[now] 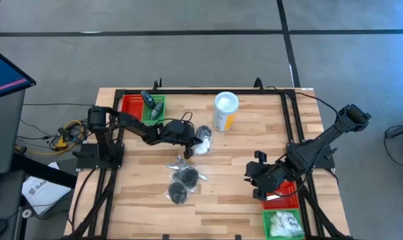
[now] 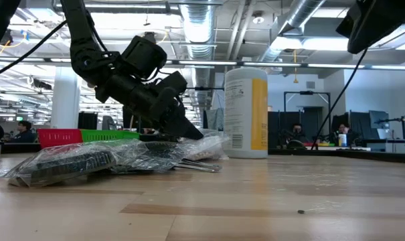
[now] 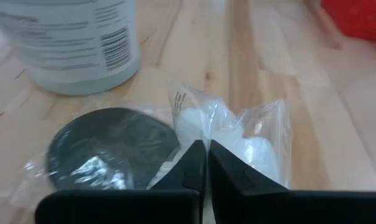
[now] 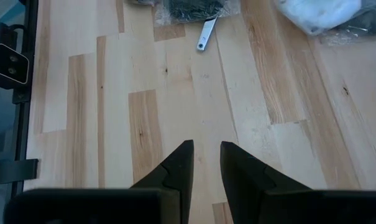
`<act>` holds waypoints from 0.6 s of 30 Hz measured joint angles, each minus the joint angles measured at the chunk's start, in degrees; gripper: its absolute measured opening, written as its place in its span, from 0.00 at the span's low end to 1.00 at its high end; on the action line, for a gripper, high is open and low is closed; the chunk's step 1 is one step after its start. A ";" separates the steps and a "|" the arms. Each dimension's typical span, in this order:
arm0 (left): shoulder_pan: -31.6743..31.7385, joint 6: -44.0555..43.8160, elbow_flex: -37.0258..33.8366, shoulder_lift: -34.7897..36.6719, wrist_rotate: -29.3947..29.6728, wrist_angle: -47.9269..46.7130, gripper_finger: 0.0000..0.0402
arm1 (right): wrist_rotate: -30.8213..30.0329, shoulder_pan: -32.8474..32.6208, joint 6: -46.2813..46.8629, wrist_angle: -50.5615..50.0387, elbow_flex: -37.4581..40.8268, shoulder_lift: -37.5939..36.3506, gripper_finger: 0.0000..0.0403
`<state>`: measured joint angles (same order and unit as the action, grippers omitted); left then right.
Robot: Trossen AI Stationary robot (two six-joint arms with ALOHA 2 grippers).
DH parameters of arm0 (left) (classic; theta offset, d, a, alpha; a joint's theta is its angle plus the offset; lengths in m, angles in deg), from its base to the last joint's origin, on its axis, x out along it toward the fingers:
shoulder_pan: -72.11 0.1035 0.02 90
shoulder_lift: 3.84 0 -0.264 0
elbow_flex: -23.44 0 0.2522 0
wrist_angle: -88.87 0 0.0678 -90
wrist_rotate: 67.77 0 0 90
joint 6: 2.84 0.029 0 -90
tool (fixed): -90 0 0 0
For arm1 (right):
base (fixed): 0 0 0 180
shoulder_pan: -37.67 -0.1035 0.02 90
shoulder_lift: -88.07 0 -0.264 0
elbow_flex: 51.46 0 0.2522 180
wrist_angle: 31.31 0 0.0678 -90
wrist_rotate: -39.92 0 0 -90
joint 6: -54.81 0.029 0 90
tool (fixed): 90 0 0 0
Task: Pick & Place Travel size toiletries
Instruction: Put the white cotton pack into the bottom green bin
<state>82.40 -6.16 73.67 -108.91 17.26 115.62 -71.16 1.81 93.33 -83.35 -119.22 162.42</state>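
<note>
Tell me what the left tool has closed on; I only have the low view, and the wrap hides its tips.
Observer: In the left wrist view, the left tool is shut on the clear wrap of a white packet.
Operator: Say what lies next to that packet.
Observer: A dark puck in clear wrap lies right beside it, with the yellow canister beyond.
Operator: Report where the right tool is.
Observer: The right tool hovers by the red tray at the table's right side, fingers apart and empty.
</note>
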 joint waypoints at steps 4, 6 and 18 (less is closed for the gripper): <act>-1.80 -0.39 0.00 0.00 -0.07 1.89 0.01 | 0.00 0.00 -0.15 -0.02 0.00 0.00 0.18; -2.73 -0.48 0.00 0.00 -1.10 3.36 0.01 | 0.00 0.04 -0.15 -0.02 0.00 0.00 0.18; -7.01 -9.77 4.64 0.02 -10.01 6.81 0.01 | -0.01 0.87 -6.13 4.06 0.00 0.00 0.18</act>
<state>75.39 -15.93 78.31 -108.89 7.25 122.44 -71.16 2.68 87.20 -79.29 -119.22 162.42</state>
